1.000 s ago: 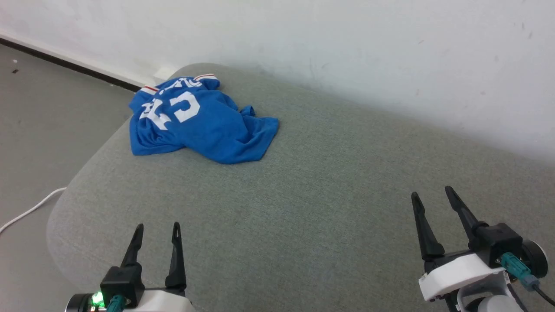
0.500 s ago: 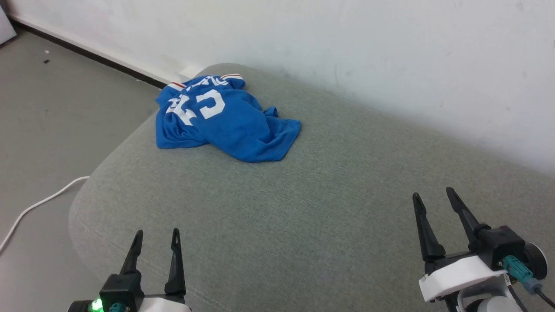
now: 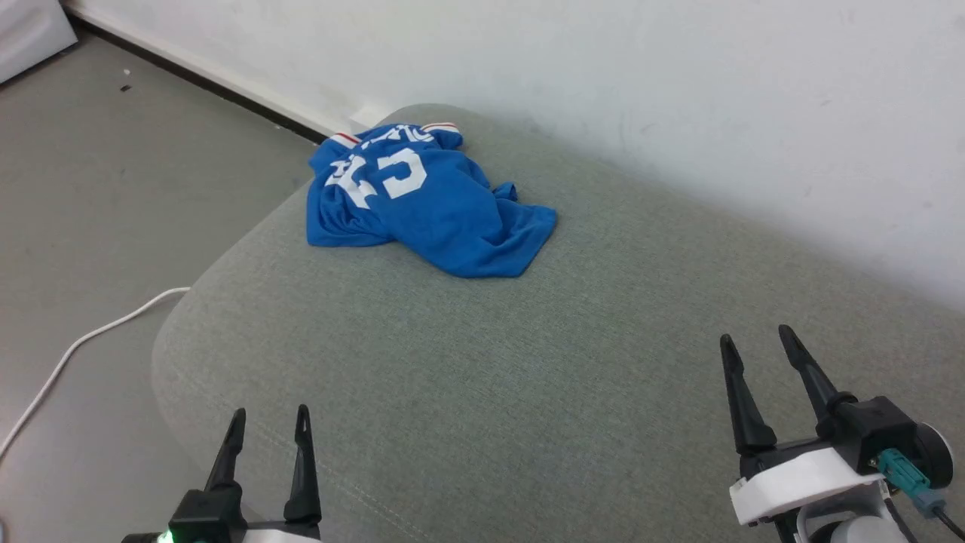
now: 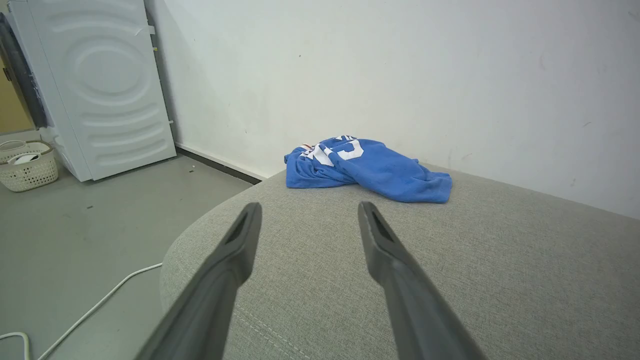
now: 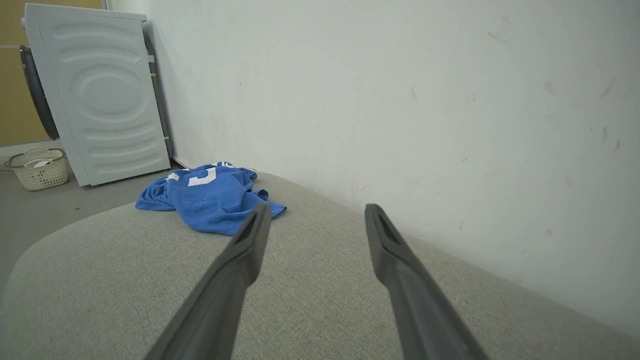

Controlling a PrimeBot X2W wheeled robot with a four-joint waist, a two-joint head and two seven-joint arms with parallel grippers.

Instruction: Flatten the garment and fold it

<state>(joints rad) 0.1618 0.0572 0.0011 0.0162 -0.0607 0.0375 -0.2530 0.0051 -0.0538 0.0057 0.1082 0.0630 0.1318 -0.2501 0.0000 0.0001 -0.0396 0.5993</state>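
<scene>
Over on the far left a white washing machine (image 4: 100,90) stands against the wall, with a pale woven basket (image 4: 27,170) on the grey floor (image 3: 113,188) near it. A white cable (image 3: 83,343) trails across that floor toward the rounded left edge of a big grey upholstered seat (image 3: 528,392). The left gripper (image 3: 271,411) hovers above the near left part of the seat, its two dark fingers spread apart with nothing between them. Beyond it, at the seat's far left corner and close to the wall, lies the garment (image 3: 426,215). It is a royal-blue jersey, crumpled into a loose heap rather than laid flat, with its white number facing up. A strip of red-and-white trim shows along its far edge, and its hem is bunched toward the right. It sits well apart from both grippers. Farther right, the right gripper (image 3: 755,333) hangs over the near right part of the seat, fingers likewise parted and empty, pointing toward the white wall (image 3: 678,90) behind the seat.
</scene>
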